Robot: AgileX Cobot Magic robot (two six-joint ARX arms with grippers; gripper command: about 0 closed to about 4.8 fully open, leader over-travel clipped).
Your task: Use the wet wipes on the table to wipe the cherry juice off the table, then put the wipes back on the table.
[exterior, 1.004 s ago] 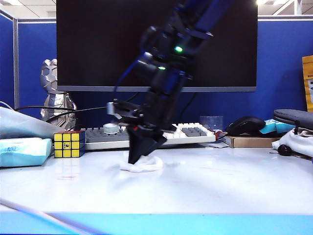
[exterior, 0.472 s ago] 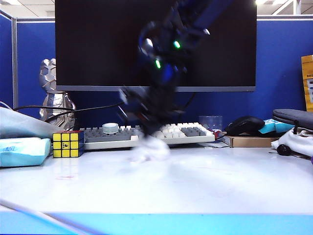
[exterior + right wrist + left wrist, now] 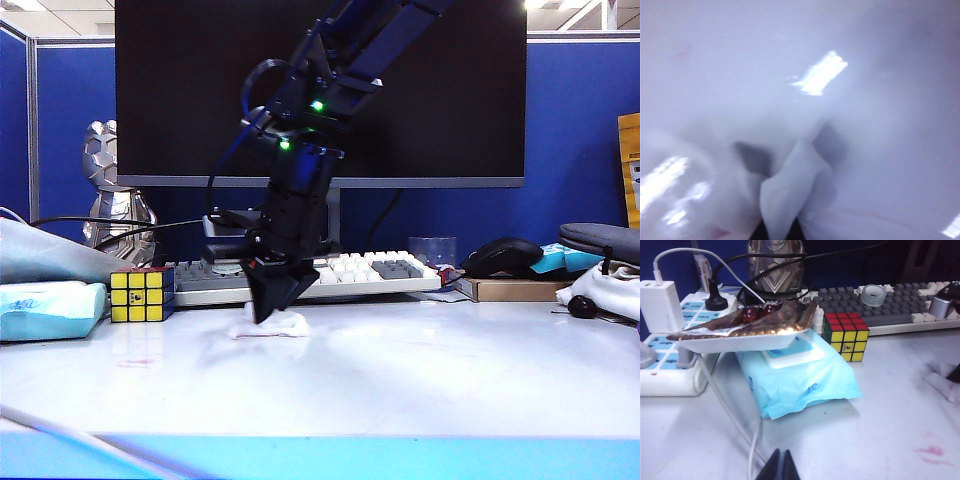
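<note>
On the table [image 3: 420, 380], just in front of the keyboard [image 3: 330, 275] and to the right of the Rubik's cube [image 3: 141, 294], the right gripper [image 3: 266, 312] presses the wet wipes [image 3: 272, 324] against the white surface. Its jaws are closed on the wipe; in the right wrist view a fold of white cloth [image 3: 795, 195] rises from between the fingertips of that gripper [image 3: 780, 235].

The relation that governs the coming stroke: the cherry juice [image 3: 140, 361] lies to the left of the wipe in the exterior view and nearer the table's front edge, near the cube and well apart from the jaws. The left wrist view shows the same stain as faint pinkish-red streaks [image 3: 932, 454] on the bare table. The streaks run roughly left to right in the exterior view. The right arm holds the wipe and is the only arm at work; the wipe must probably travel leftward and forward to cover the stain.

The left gripper [image 3: 781, 467] hangs with its jaws shut and empty, above the table in front of the light-blue tissue pack [image 3: 800, 385].

Compared with one second earlier, the right gripper and the wipe have shifted slightly leftward, toward the stain, and the wipe looks flatter.
</note>
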